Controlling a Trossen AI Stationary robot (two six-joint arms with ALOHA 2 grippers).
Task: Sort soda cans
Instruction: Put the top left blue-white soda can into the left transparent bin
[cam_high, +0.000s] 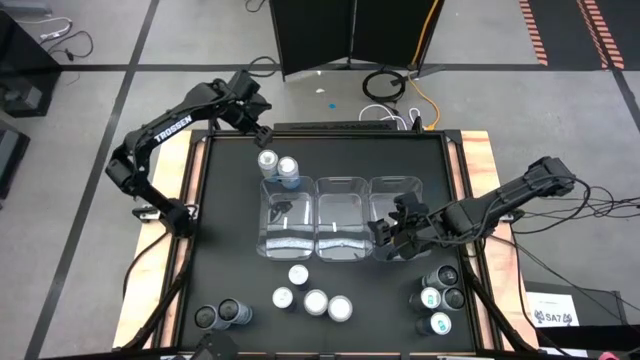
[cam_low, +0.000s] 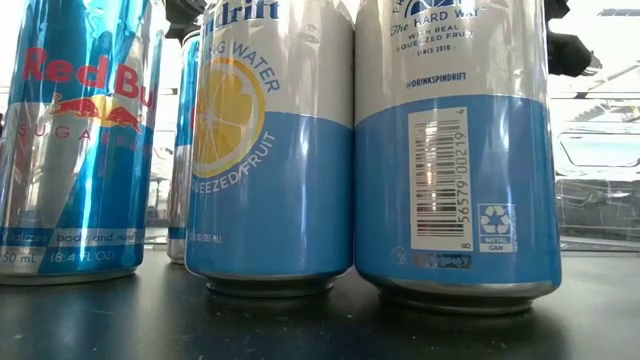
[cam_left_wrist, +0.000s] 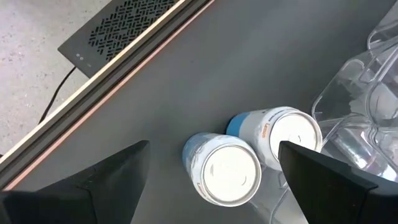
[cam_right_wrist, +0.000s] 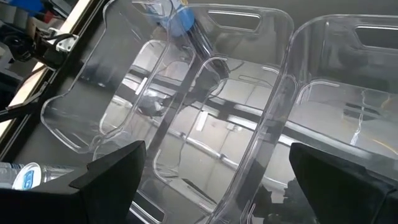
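Note:
Two white-topped soda cans stand upright on the black table, just beyond the far end of the left clear bin. My left gripper hangs open above and a little beyond them. In the left wrist view the two cans show between its spread fingers. My right gripper is open over the near part of the right bin, looking into the clear bins. More cans stand along the near edge, some white-topped and some dark.
Three clear bins stand side by side at mid-table, the middle one between the others. A cluster of cans stands at the near right. Blue and white cans and a Red Bull can fill the low view. Wooden rails border the table.

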